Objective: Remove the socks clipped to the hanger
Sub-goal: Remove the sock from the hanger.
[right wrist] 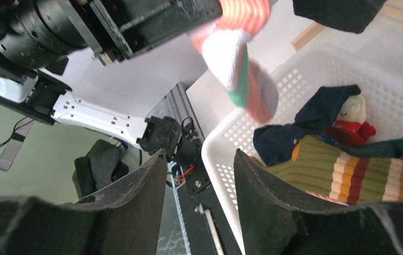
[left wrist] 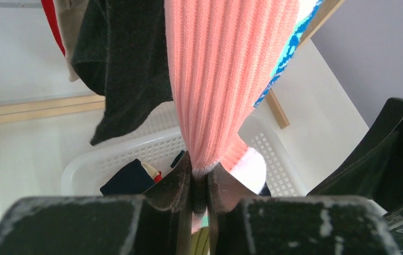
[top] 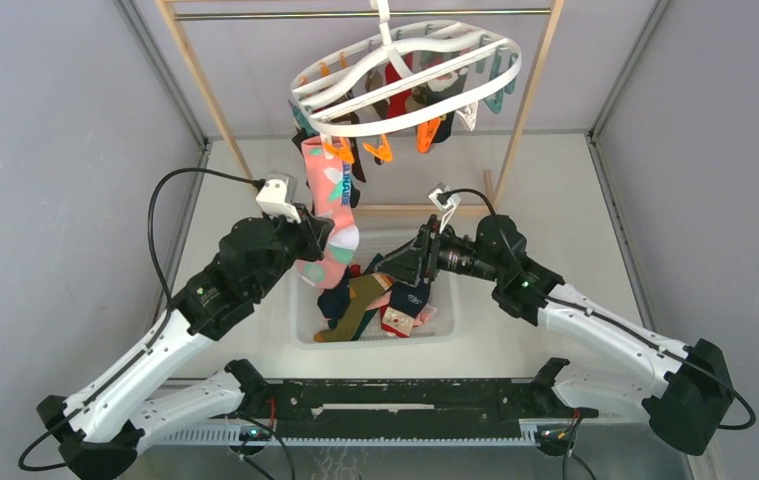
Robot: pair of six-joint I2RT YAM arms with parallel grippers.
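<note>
Pink sock (top: pixel 330 205) hangs clipped to the hanger (top: pixel 405 75), upper centre. The left claw (left wrist: pixel 199 175) pinches its lower part; a steady, straight downward pull should free it over the basket (top: pixel 445 330). The right claw (right wrist: pixel 199 159) stands open, empty.

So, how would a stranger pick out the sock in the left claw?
Look at the white hanger above the basket. From its near left edge one long sock hangs into the left claw. It alone is pink with white and green patches.
</note>
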